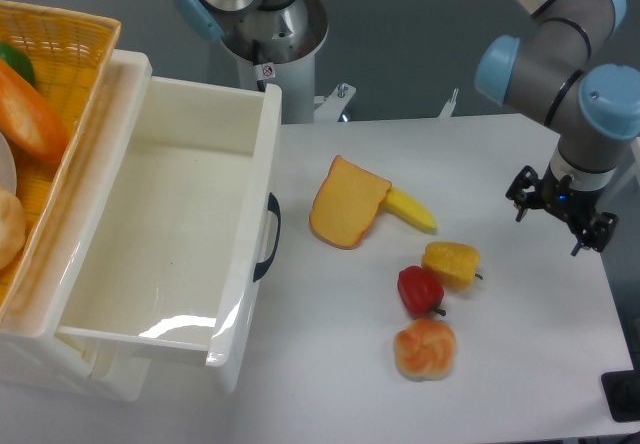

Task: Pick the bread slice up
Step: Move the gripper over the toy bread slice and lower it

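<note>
The bread slice lies flat on the white table, just right of the white bin. It has a golden-orange face and a darker crust rim, with its rounded end toward the front. My gripper hangs at the far right of the table, well to the right of the slice and apart from every object. I see its black body and both fingers from above, under the arm's wrist. Its fingers are spread wide apart, so the jaws stand open. Nothing shows in it.
A yellow elongated toy touches the slice's right edge. A yellow bell pepper, a red pepper and a knotted bun lie in front. A white bin and a wicker basket stand at left.
</note>
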`<state>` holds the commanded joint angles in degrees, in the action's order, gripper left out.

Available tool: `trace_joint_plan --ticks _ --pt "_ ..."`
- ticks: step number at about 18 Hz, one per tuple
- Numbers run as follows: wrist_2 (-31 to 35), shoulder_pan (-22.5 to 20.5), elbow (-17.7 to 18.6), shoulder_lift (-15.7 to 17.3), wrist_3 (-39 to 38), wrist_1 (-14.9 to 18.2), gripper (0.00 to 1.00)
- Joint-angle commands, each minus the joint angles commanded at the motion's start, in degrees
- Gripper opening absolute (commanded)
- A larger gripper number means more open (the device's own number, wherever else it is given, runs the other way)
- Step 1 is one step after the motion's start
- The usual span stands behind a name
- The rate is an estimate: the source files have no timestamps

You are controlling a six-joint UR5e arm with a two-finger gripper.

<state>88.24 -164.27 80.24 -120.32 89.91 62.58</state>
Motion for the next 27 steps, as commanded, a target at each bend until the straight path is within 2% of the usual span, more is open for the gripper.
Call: trace_joint_plan --ticks 3,7,10,13,16,18,23,25,27 --pt "-0.35 0.00 0.79 0.35 0.00 0.00 1.00" --pt "-4.65 -0.78 5.17 0.70 -0.18 -1.23 1.00" --pt "-4.66 -1.40 8.95 2.90 -0.61 -1.14 1.00" --pt "-6.14 -2.46 12.56 3.51 -5.08 -1.05 1.00" --pt "-6.68 -1.93 12.74 5.00 -11.67 -0.53 1.00" --pt "-6.50 -0.71 13.18 6.50 -16.33 0.96 1.00" --pt "-6.42 2.81 13.27 8.61 -23.01 8.69 1.00" --pt "-6.42 4.74 13.80 8.44 -25.83 10.19 1.00" --pt "-6.42 6.15 15.11 8.00 -28.12 10.28 1.00"
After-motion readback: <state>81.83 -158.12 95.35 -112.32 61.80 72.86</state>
